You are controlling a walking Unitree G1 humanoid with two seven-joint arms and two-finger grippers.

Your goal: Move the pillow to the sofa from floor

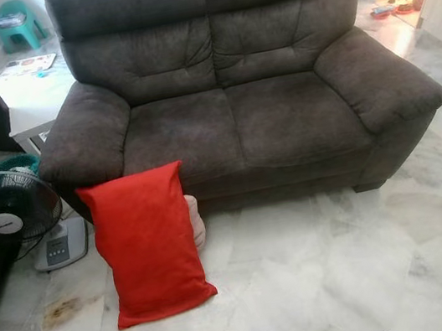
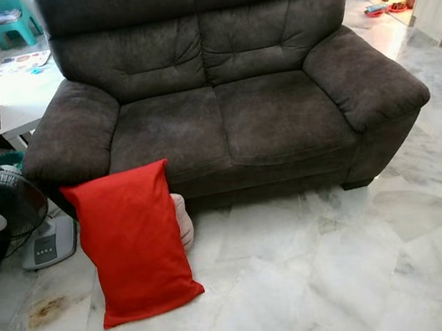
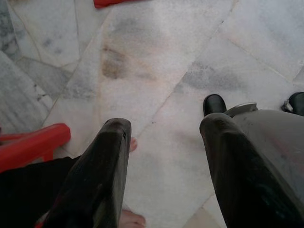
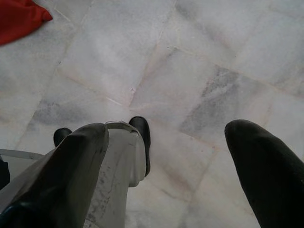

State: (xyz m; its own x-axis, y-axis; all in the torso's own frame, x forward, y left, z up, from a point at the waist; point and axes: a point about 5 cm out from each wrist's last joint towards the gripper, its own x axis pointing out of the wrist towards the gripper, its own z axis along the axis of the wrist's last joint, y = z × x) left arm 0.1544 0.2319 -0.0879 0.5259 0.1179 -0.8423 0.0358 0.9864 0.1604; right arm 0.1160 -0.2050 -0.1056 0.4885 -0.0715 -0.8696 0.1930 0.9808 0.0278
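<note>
Left claw [image 3: 164,137] well short of pillow [image 1: 147,241]

Head eyes look down at sofa [image 1: 242,85]; wrist views face floor [image 3: 156,61] closely, sharing pillow [image 4: 19,16] corner.

black fan [image 1: 4,210], green stool [image 1: 17,24], perhaps scale [image 1: 61,245]

The right gripper [image 4: 166,142] hangs over the marble floor [image 4: 190,61], its two black fingers [image 4: 76,161] spread wide apart with nothing between them. A red pillow [image 4: 19,16] corner lies on the tiles, well apart from the fingers.
</note>
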